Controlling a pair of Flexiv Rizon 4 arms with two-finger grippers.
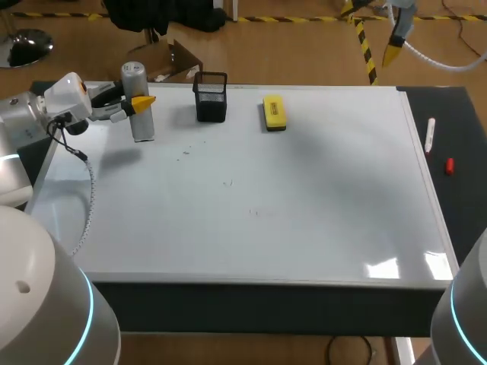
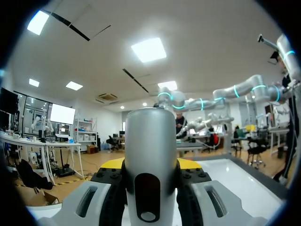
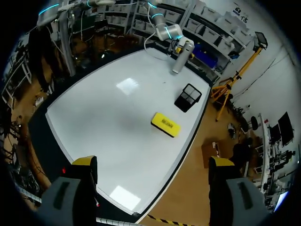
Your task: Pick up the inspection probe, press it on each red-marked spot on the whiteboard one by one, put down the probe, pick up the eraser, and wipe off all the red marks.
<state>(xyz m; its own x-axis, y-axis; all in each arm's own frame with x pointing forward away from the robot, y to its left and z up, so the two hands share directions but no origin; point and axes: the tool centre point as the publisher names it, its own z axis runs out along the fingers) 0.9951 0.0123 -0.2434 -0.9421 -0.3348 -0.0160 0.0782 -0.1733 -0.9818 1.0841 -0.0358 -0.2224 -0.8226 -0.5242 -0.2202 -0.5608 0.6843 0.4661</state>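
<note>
Probe (image 1: pixel 139 114): upright at the far left of the whiteboard (image 1: pixel 251 220), clamped from both sides by my left gripper (image 1: pixel 141 101). Eraser (image 1: pixel 274 112): lying at the far edge, right of a black mesh cup (image 1: pixel 211 97). My right gripper (image 3: pixel 153 162): fingers spread wide, empty, high over the far right corner.

Bright overhead light, glare patches on the whiteboard (image 1: pixel 251 228), soft grey shadow beside the probe (image 1: pixel 140 114)

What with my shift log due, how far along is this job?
In hand: the left gripper is shut on the probe at the whiteboard's left rear. The eraser lies beside the mesh holder, untouched. I see no red marks, only faint specks, so pressing and wiping cannot be judged.
</note>
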